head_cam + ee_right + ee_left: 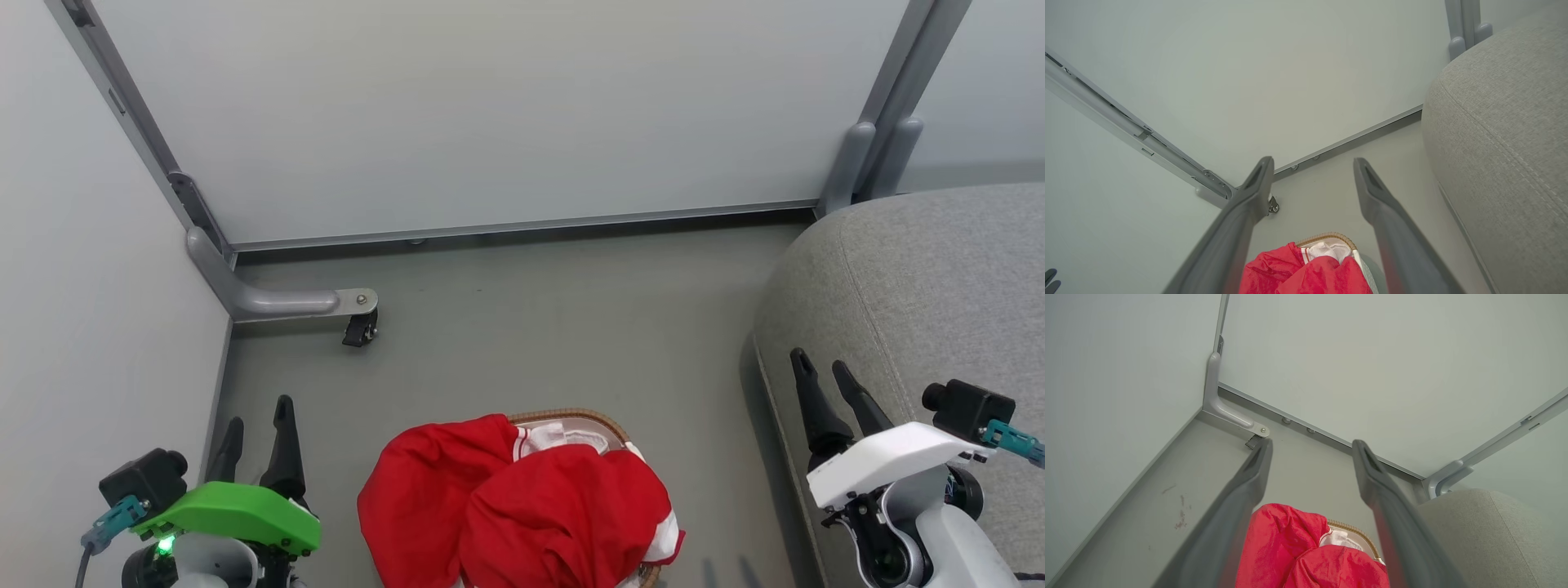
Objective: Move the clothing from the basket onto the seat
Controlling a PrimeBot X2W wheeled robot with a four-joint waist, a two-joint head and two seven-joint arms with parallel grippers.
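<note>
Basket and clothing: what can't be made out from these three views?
1. The basket, head view: the clothing covers it and the bottom edge cuts it off; its far rim is visible.
2. Garment count: one crumpled heap, cannot tell.
3. The seat, head view: cut by the right edge, partly behind the right gripper.
4. Heap's sides, left wrist view: behind blurred fingers.

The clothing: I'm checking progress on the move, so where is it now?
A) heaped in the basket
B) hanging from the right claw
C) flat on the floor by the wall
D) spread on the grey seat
A: the red clothing is piled in the basket, whose woven rim shows behind it, apart from the seat.
</note>
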